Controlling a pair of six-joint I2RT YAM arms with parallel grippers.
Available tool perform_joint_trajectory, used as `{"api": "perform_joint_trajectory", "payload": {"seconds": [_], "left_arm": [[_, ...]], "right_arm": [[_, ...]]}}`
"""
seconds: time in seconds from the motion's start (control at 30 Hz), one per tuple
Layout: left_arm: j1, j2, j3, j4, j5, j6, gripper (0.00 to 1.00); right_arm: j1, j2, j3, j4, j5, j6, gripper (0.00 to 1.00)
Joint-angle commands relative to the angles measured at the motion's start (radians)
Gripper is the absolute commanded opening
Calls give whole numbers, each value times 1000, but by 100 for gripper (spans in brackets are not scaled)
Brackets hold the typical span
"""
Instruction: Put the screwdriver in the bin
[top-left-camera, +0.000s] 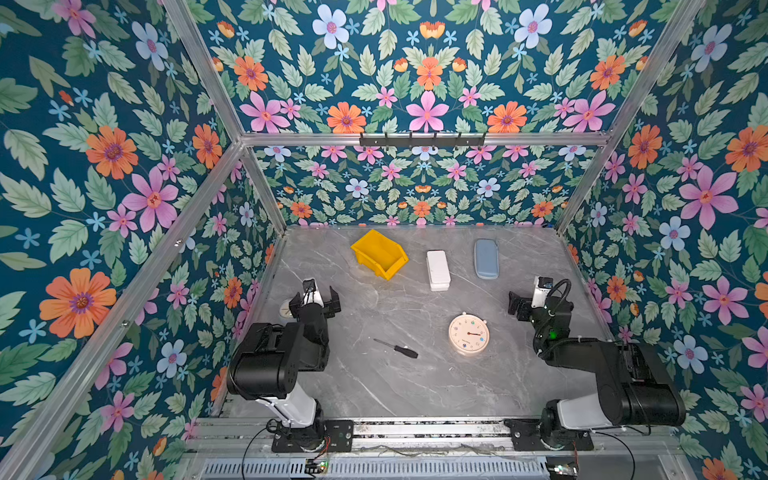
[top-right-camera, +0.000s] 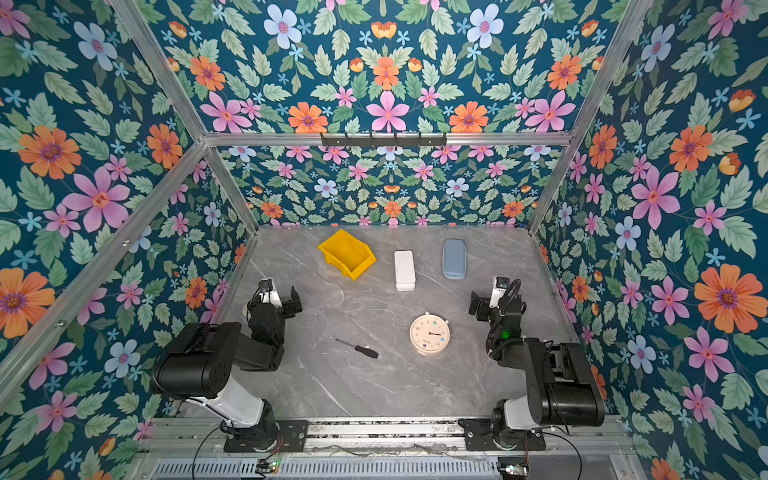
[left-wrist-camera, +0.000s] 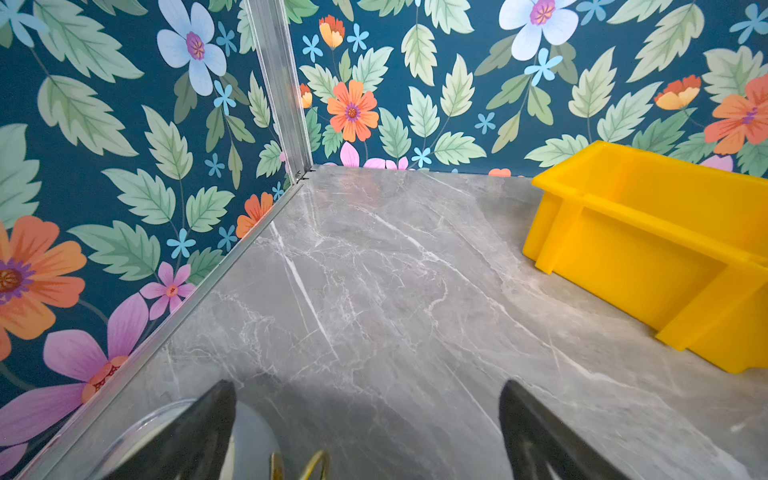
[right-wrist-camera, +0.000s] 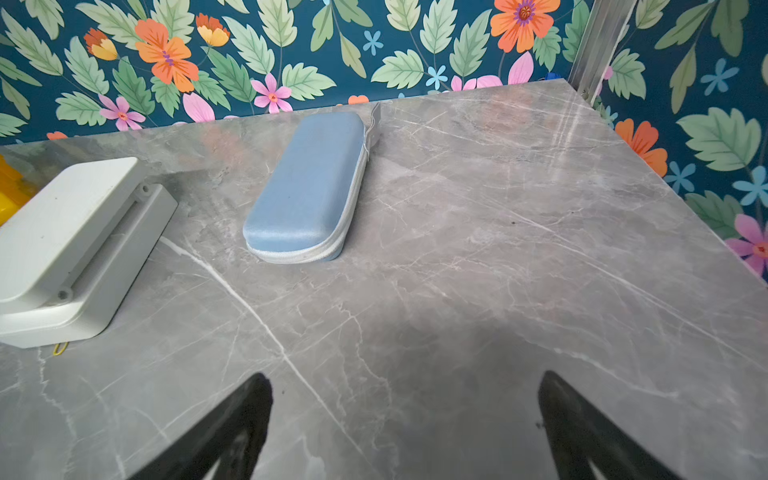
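found the screwdriver (top-left-camera: 397, 348) lying flat on the marble table (top-left-camera: 374, 386), near the clock (top-left-camera: 468, 333) on its left-arm side, apart from both grippers. saw the bin (top-left-camera: 380, 253) standing well beyond the clock, toward the back wall (top-left-camera: 415, 187). noted the left gripper (left-wrist-camera: 368, 390) hanging with jaws spread wide, clamped on nothing, well apart from the clock. noted the right gripper (right-wrist-camera: 405, 380) on the clock's other side, likewise spread wide and holding nothing.

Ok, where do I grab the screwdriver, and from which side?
Take the screwdriver by its black handle, from straight above, jaws across its width. It lies flat on the table, and the handle is thicker than the thin shaft. The open left gripper looks nearer.
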Motion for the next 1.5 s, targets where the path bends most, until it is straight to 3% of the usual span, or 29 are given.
{"api": "perform_joint_trajectory", "payload": {"seconds": [0.0, 0.73, 0.93, 1.2, 1.3, 1.4, 1.47], "left_arm": [[1, -2, 2, 29, 4, -7, 100], [1, -2, 3, 27, 10, -11, 100], [-11, -43, -9, 16, -33, -2, 100], [-100, -363, 64, -375, -192, -46, 100], [-196, -470, 119, -546, -291, -92, 100], [-292, -541, 184, -724, -372, -216, 100], [-331, -575, 239, -896, -370, -390, 100]], "right_arm": [[1, -1, 4, 13, 8, 8, 99], [1, 0, 3, 13, 7, 8, 99], [1, -18, 7, -7, -16, 1, 99], [18, -251, 44, -250, -78, -42, 99], [58, -359, 75, -379, -79, -75, 99], [99, -459, 106, -495, -96, -109, 99], [123, -524, 126, -568, -121, -129, 99]]}}
